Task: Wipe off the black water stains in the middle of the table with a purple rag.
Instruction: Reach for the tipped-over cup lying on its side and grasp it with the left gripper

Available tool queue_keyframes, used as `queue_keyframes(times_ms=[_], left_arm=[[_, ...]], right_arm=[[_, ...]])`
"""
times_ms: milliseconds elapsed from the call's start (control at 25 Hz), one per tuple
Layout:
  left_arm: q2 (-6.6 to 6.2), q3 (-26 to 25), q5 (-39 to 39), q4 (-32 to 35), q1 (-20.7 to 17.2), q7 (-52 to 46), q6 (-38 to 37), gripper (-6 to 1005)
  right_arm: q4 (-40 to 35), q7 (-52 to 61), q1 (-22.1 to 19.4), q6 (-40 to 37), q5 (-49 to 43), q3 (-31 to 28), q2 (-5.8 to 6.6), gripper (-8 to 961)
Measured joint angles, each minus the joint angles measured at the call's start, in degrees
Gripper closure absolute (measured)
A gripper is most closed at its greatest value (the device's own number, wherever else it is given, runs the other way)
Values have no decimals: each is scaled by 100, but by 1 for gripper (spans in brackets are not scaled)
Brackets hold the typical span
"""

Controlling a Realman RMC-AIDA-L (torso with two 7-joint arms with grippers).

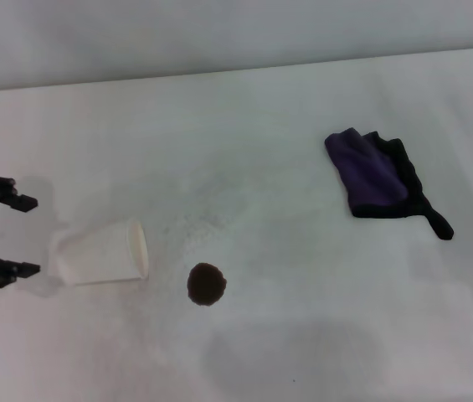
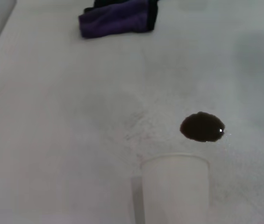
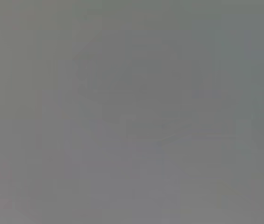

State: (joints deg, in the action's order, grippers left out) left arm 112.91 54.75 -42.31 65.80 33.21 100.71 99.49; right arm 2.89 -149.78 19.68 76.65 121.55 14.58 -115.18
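Note:
The black water stain (image 1: 206,284) is a small round dark blot near the middle of the white table (image 1: 303,335); the left wrist view shows it too (image 2: 202,126). The purple rag (image 1: 374,174) lies crumpled at the back right, its black tail trailing toward the right edge; its purple fold also appears in the left wrist view (image 2: 115,21). My left gripper (image 1: 18,236) stands open at the far left edge, just left of a tipped cup, holding nothing. My right gripper is out of view; its wrist view shows only flat grey.
A white paper cup (image 1: 102,252) lies on its side between my left gripper and the stain, mouth toward the stain; in the left wrist view the cup (image 2: 175,186) sits close in front. Faint grey speckles spread behind the stain.

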Motion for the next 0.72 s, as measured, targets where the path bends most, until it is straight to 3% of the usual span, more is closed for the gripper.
queue_keyframes(times_ms=[720], left_arm=[[288, 9, 37, -1150, 44, 901, -1068, 122]], right_arm=[[273, -51, 2, -29, -53, 10, -4, 82]])
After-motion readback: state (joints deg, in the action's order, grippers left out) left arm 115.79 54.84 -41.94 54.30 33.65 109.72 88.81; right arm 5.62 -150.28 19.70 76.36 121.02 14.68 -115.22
